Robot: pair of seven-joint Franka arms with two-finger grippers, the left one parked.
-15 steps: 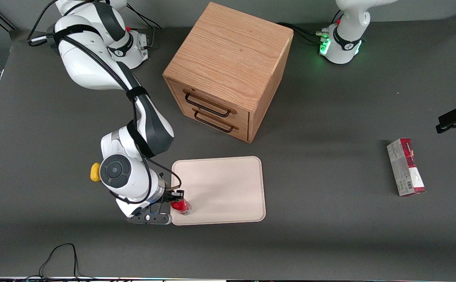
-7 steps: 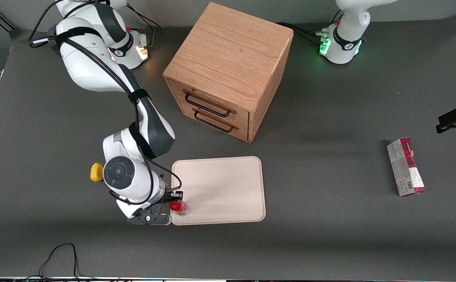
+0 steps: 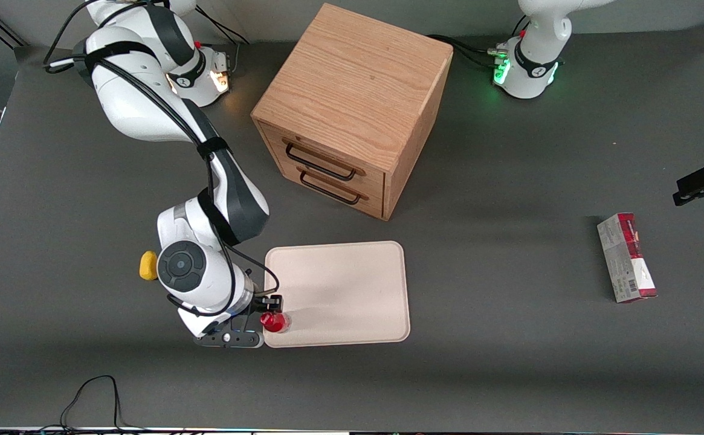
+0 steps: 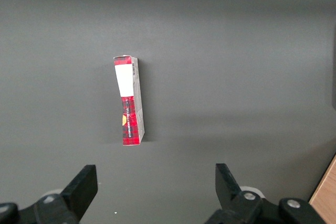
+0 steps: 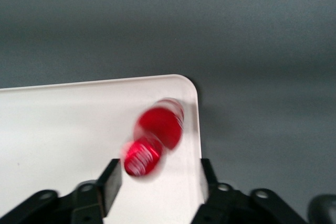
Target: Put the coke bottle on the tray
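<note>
Yellow lump (image 3: 148,266) on the table beside the arm. Gripper (image 3: 265,314) at the tray's (image 3: 342,290) corner nearest the camera, working arm's end, about 9 o'clock from tray centre; fingers (image 5: 109,182) spread apart, nothing clamped. Coke bottle (image 3: 275,321) on the tray just inside the rim, released. Task looks essentially done; only retreat left. Wrist view smears the bottle (image 5: 155,142), so whether it is upright or tipping is unclear.
</note>
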